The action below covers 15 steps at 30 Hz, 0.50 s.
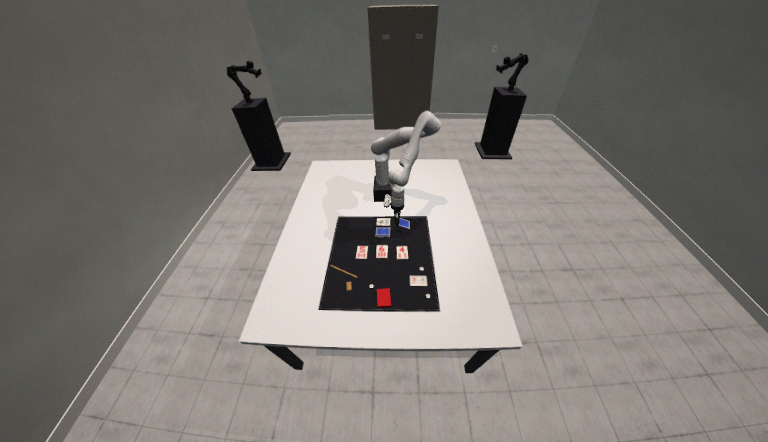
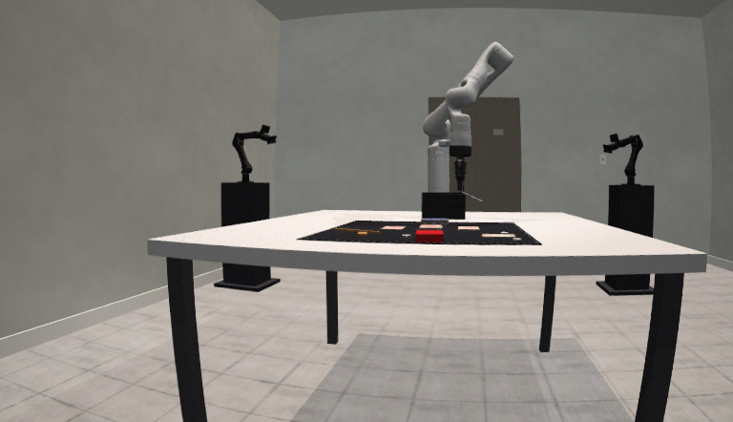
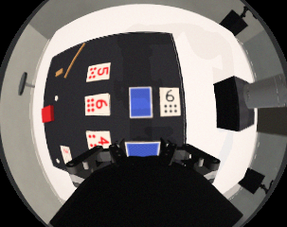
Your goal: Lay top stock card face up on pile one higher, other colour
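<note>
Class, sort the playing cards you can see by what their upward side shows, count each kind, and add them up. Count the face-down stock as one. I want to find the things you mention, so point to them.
Red-numbered piles, 5, 6 and 4 (image 1: 381, 251) (image 3: 98, 104): 3
Black six (image 3: 170, 101): 1
Small card sheet (image 1: 417, 280): 1
Blue-backed stock (image 1: 382, 232) (image 3: 140, 102): 1
Blue-backed card in the claw (image 1: 404, 223) (image 3: 142, 143): 1
Total: 7
</note>
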Each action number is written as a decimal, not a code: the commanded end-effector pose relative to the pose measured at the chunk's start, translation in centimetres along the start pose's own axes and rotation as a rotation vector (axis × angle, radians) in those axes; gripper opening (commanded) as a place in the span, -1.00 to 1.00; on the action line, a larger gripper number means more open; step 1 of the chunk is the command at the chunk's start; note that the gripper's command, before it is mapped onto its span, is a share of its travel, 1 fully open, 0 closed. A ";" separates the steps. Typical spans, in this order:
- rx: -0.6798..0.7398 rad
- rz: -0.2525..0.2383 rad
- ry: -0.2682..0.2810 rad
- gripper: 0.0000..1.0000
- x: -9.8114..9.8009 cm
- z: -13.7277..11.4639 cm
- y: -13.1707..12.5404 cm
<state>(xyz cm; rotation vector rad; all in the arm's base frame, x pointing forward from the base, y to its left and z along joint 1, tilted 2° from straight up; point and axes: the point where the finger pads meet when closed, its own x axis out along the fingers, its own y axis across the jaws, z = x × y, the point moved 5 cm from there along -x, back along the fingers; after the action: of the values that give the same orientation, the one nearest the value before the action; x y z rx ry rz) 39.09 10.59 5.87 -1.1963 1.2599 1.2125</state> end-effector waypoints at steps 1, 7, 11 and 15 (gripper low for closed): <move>-0.018 -0.001 0.032 0.43 0.1 0.8 0.1; -0.018 0.001 0.116 0.43 0.1 1.4 0.1; -0.018 0.002 0.177 0.43 0.2 1.8 0.1; -0.018 0.001 0.209 0.43 0.2 2.0 0.1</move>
<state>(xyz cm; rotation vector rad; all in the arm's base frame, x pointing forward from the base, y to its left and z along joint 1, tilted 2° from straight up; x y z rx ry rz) 39.21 11.92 5.93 -1.3370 1.4017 1.1141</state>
